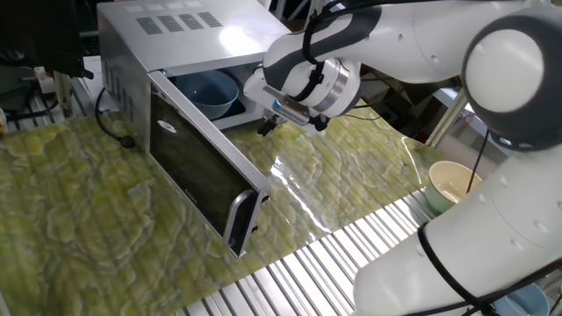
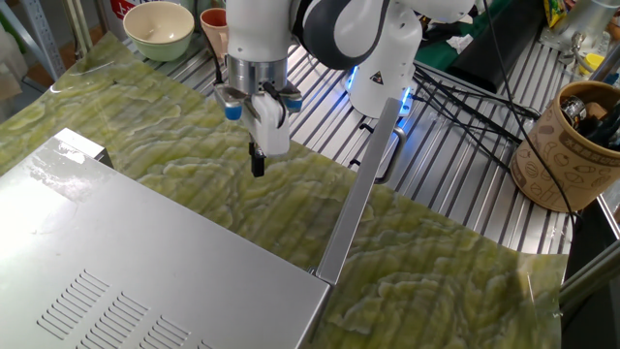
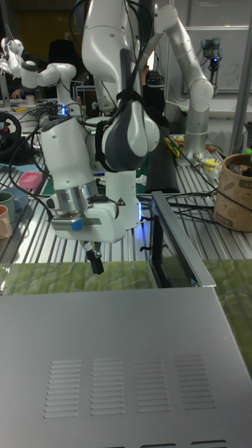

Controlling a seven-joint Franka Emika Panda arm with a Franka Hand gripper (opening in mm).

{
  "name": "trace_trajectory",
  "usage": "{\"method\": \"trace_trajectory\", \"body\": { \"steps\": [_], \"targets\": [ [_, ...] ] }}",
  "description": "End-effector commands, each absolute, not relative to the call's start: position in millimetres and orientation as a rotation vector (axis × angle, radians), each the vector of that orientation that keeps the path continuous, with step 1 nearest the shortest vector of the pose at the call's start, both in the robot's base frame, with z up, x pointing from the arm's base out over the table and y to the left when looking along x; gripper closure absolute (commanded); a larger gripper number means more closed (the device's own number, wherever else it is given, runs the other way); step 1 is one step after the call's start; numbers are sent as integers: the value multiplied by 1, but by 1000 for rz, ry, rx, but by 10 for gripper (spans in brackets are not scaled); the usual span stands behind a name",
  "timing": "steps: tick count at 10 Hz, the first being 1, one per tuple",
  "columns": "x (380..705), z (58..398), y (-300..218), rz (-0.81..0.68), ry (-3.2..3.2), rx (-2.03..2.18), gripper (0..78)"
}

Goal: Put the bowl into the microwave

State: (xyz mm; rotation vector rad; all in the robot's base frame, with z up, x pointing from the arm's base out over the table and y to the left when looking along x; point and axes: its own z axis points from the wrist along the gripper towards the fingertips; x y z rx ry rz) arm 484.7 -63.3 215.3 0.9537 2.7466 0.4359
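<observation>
The light-blue bowl (image 1: 208,91) sits inside the silver microwave (image 1: 180,39), near the front of the cavity. The dark glass door (image 1: 200,167) stands swung wide open. My gripper (image 1: 291,127) hangs just outside the opening, a little above the green mat, shut and holding nothing. Its two dark fingertips (image 1: 264,128) point down, well apart from the bowl. From behind the microwave (image 2: 145,271), the gripper (image 2: 258,167) shows as one dark finger in front of the other. The bowl is hidden there and also in the tall view, where the gripper (image 3: 94,264) hovers past the microwave top (image 3: 119,350).
A cream bowl (image 1: 450,186) with a greenish outside stands on the metal slats by the robot base; it also shows at the far corner as the cream bowl (image 2: 159,29). A brown pot (image 2: 572,145) of tools and loose cables (image 2: 465,97) lie beyond the open door edge (image 2: 358,189).
</observation>
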Motion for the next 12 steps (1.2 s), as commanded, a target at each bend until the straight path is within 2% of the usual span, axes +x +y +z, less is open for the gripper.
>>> {"method": "trace_trajectory", "body": {
  "steps": [1, 6, 10, 12],
  "targets": [
    [492, 213, -70, 452, 2720, 977, 764],
    [495, 215, -72, 526, 2663, 1050, 764],
    [496, 215, -72, 509, 2638, 980, 764],
    [496, 215, -71, 377, 2617, 895, 764]
  ]
}}
